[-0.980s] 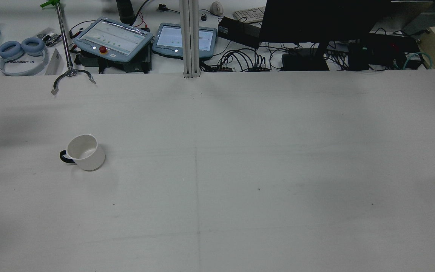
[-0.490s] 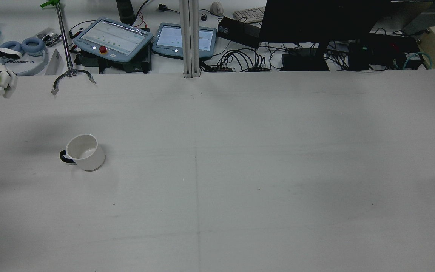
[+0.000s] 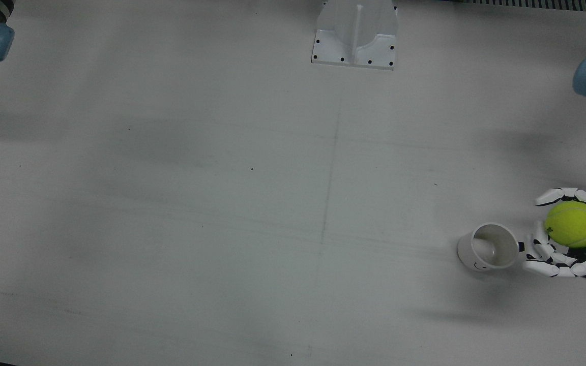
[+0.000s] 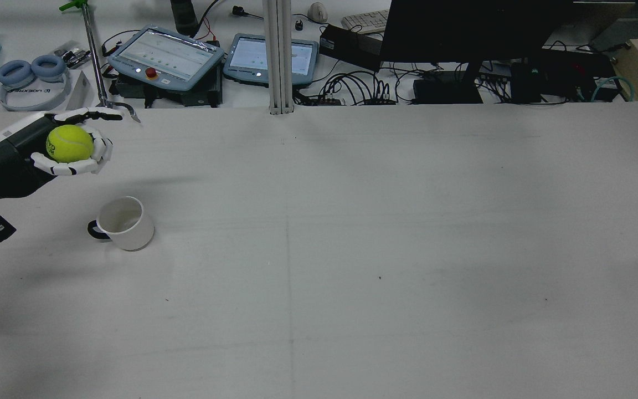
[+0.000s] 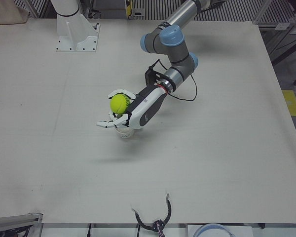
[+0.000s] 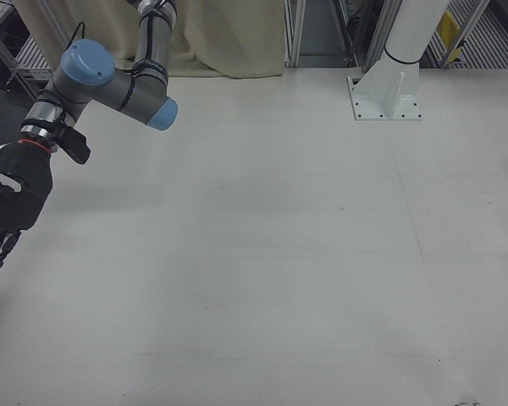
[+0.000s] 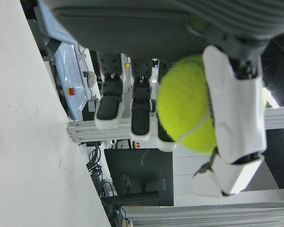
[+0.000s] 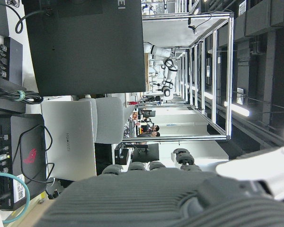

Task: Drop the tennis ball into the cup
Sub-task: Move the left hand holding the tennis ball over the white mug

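A yellow tennis ball (image 4: 70, 143) sits in my left hand (image 4: 31, 158), which is shut on it and held above the table. A white cup (image 4: 125, 223) with a black handle stands upright with its mouth open. In the front view the ball (image 3: 574, 224) and left hand (image 3: 560, 262) are just to the right of the cup (image 3: 489, 247). In the left-front view the hand (image 5: 138, 111) and ball (image 5: 119, 102) hang above the cup (image 5: 124, 134), which is mostly hidden. The left hand view shows the ball (image 7: 187, 104) between the fingers. My right hand (image 6: 8, 203) is off to the side, open and empty.
Beyond the table's far edge lie two teach pendants (image 4: 166, 55), headphones (image 4: 31, 77), a grabber tool (image 4: 106, 108), a dark monitor (image 4: 463, 27) and cables. A metal post (image 4: 278, 55) stands at the far middle edge.
My left hand with the ball has come in from the rear view's left edge and moved right, closer to the cup. The cup has not moved.
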`<state>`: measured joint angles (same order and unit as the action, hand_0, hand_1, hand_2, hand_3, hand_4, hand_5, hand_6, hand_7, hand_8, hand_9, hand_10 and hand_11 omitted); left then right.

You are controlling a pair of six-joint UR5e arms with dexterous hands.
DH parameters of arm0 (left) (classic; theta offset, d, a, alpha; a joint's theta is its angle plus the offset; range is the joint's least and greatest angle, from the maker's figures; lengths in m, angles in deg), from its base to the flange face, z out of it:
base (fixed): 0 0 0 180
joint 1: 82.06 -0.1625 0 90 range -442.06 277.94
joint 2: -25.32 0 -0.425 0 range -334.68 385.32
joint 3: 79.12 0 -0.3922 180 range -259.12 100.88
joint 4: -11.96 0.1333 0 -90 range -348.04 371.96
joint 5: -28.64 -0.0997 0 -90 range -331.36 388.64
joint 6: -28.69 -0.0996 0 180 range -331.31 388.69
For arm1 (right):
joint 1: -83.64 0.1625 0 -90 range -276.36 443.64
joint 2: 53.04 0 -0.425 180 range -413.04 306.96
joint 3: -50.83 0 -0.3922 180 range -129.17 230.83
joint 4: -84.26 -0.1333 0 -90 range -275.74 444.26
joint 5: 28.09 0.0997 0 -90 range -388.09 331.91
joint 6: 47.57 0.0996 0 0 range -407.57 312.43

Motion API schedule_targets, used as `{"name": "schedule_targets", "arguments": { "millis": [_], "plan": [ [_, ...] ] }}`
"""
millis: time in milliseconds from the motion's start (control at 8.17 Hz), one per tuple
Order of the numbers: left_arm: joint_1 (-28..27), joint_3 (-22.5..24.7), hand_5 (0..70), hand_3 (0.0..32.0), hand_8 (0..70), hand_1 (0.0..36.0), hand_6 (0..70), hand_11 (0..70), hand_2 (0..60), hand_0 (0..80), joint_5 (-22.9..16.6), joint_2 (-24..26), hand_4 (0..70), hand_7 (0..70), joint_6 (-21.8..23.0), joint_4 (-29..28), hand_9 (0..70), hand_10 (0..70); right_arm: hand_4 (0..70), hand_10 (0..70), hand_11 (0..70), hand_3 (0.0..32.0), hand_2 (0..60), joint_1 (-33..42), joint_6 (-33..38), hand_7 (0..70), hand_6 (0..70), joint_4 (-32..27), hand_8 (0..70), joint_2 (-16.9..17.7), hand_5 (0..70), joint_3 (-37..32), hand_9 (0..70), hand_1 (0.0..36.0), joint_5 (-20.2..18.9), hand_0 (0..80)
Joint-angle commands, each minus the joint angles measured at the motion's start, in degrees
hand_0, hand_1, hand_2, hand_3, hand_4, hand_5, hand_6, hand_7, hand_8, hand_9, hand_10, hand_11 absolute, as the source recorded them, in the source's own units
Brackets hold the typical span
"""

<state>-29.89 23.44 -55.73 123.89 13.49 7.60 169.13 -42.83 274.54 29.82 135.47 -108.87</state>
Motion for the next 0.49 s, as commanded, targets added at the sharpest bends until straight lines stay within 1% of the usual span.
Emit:
{"name": "schedule_targets", "arguments": {
  "millis": [0, 122, 245, 367],
  "plan": [
    [-2.85, -4.99, 24.2, 0.0, 44.7, 21.4, 70.0, 61.2, 34.9, 55.5, 0.69, 1.71, 21.8, 58.3, -3.07, -2.66, 50.6, 42.6, 0.0, 0.0, 0.0, 0.0, 0.0, 0.03, 0.00, 0.0, 0.0, 0.00, 0.0, 0.02, 0.0, 0.00, 0.0, 0.0, 0.00, 0.0],
    [-2.86, -6.40, 23.8, 0.0, 44.1, 21.6, 70.0, 60.7, 34.9, 55.7, 0.70, 1.71, 21.6, 57.8, -2.99, -3.88, 50.4, 42.2, 0.0, 0.0, 0.0, 0.0, 0.0, 0.03, 0.00, 0.0, 0.0, 0.00, 0.0, 0.02, 0.0, 0.00, 0.0, 0.0, 0.00, 0.0],
    [-2.86, -6.76, 22.6, 0.0, 43.4, 21.8, 70.0, 60.4, 34.3, 55.3, 0.70, 1.62, 21.8, 58.9, -3.25, -3.89, 50.5, 42.0, 0.0, 0.0, 0.0, 0.0, 0.0, -0.05, 0.00, 0.0, 0.0, 0.00, 0.0, 0.02, 0.0, 0.00, 0.0, 0.0, 0.00, 0.0],
    [-3.47, -7.46, 21.7, 0.0, 42.5, 21.7, 67.3, 59.9, 34.0, 54.8, 0.70, 1.62, 20.8, 58.2, -4.47, -4.76, 50.0, 41.7, 0.0, 0.0, 0.0, 0.0, 0.0, -0.06, 0.00, 0.0, 0.0, 0.00, 0.0, 0.02, 0.0, 0.00, 0.0, 0.0, 0.00, 0.0]
  ]
}}
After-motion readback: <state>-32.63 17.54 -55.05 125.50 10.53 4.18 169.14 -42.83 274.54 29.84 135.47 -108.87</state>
